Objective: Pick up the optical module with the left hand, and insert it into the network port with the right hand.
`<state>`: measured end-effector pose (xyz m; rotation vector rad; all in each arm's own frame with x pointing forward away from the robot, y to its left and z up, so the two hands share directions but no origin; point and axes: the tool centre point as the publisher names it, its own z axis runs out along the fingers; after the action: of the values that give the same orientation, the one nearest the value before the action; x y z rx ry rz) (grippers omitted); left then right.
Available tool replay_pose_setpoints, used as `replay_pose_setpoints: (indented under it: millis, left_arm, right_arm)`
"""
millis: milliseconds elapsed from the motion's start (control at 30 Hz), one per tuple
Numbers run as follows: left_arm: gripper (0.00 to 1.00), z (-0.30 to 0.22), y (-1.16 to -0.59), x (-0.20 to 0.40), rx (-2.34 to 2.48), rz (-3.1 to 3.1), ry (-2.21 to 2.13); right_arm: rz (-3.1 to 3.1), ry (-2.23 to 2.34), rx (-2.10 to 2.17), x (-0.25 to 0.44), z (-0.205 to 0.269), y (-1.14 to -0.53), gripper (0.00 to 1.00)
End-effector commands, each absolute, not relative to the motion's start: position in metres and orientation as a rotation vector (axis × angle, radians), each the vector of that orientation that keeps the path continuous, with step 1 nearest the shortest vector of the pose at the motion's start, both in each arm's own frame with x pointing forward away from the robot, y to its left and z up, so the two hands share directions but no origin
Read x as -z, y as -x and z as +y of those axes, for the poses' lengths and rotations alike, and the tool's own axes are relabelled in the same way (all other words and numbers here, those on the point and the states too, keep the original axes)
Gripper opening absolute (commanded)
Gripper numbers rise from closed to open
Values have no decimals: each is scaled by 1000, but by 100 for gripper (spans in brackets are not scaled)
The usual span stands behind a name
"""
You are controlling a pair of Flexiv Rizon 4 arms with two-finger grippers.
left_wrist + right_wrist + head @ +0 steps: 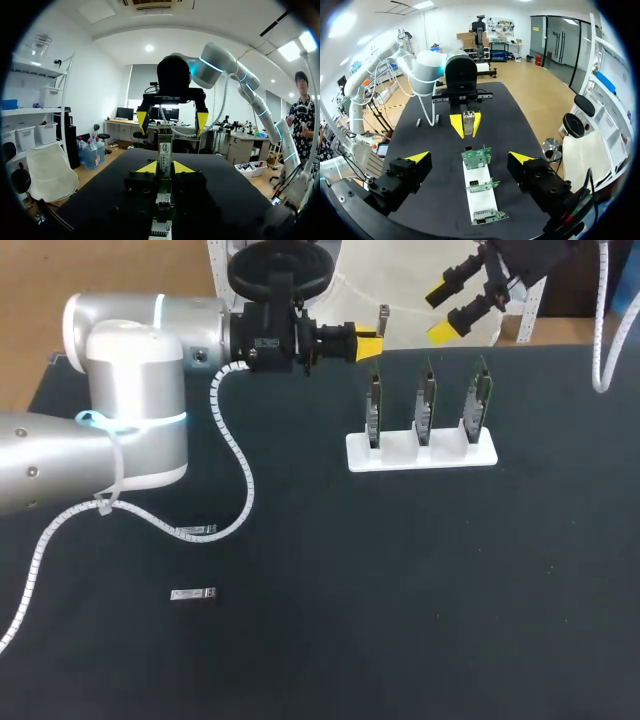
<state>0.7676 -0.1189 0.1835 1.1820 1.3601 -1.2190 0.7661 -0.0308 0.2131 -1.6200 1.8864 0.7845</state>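
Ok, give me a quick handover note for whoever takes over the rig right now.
Left gripper: shut on the module, held up facing the right gripper.
Right gripper: open, empty, past the holder's far side.
Holder with three boards: untouched.
Done: pickup.
To do: hand the module to the right gripper, then plug it into one of the boards.

The slim metal optical module [165,155], gripped lengthwise in the left arm's jaws, hangs above the worktop just beyond the white holder [420,452] of three upright green network-port boards [427,405].
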Motion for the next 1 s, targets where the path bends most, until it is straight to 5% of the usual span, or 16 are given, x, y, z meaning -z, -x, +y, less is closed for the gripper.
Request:
replay_pose_setpoints:
  millis: [33, 1000]
  left_arm:
    - [0, -119, -766, -183, 1214, 1360, -1178]
    - [0, -119, -766, -183, 1214, 1360, -1178]
  right_arm:
    - [1872, 1621, -784, -212, -28, -765, 100]
    - [1777, 1698, -919, -219, 6, -766, 100]
